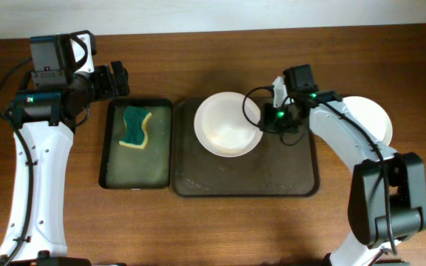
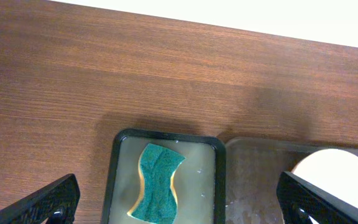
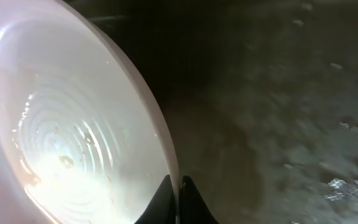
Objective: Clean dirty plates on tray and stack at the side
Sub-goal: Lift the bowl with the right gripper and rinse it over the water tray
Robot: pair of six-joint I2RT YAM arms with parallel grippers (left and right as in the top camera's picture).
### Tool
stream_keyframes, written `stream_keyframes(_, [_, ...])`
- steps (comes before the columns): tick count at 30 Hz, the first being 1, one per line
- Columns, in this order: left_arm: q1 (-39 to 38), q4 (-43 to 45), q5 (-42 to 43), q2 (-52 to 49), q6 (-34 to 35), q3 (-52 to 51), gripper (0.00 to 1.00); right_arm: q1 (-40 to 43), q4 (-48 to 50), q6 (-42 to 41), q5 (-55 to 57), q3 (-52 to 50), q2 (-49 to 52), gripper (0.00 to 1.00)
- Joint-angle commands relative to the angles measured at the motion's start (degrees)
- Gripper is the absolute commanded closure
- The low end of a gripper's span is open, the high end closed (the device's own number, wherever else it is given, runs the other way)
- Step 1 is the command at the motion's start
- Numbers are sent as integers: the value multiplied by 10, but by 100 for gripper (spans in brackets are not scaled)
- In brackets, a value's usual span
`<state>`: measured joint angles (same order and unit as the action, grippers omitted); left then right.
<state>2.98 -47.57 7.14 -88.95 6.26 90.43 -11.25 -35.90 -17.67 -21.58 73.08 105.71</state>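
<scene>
Brown wood-grain tabletop [image 1: 198, 229] fills pretty much the whole overhead view, with a strip of plain white wall [image 1: 198, 11] along the far edge. The big dark-brown tray [image 1: 272, 177] sits mid-table. One white plate [image 1: 228, 124] is held up over the tray's far-left part. A second plate [image 1: 372, 118] rests on the bare wood just off the tray's right side, partly hidden by the right arm. A narrower dark-green tray [image 1: 135, 168] sits right against the tray's left edge, holding a green sponge [image 1: 135, 127]. The left gripper [image 1: 117, 80] hangs beyond the green tray's far-left corner. The right gripper [image 1: 272, 118] is at the plate's right rim, over the tray.

Left wrist view: same wood grain, with the white wall at the top. The left gripper's fingers [image 2: 48, 202] stand wide apart with nothing between them. Down below you can see the sponge in the green tray, then a corner of the brown tray with a slice of plate.

Right wrist view: the tray floor [image 3: 278, 93] looks dark and wet, with little pale flecks. The plate's inside is glossy, showing faint rings. The right gripper's fingertips [image 3: 166, 200] are pinched tight on the plate's rim, close above the tray.
</scene>
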Motion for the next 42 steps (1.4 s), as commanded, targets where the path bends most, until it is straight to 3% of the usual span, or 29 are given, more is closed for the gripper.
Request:
stream_keyframes(1, [2,-1,6,-3,5,-1,1,-41,24,-28,45,10,-2,96])
stream_keyframes(12, [2,-1,6,-3,5,-1,1,-197,151,-99,179,10,-2,96])
stream_keyframes(18, [2,-1,6,-3,5,-1,1,-254,204,-99,238,10,-2,96])
stream_keyframes(26, [2,-1,6,-3,5,-1,1,-298,262,-99,256,10,-2,96])
stream_keyframes(37, [0,-1,6,-3,5,-1,1,-362,313,-96,381,10,-2,96])
stream_keyframes(42, [1,-1,6,-3,5,-1,0,-382,331,-48,405,10,-1,96])
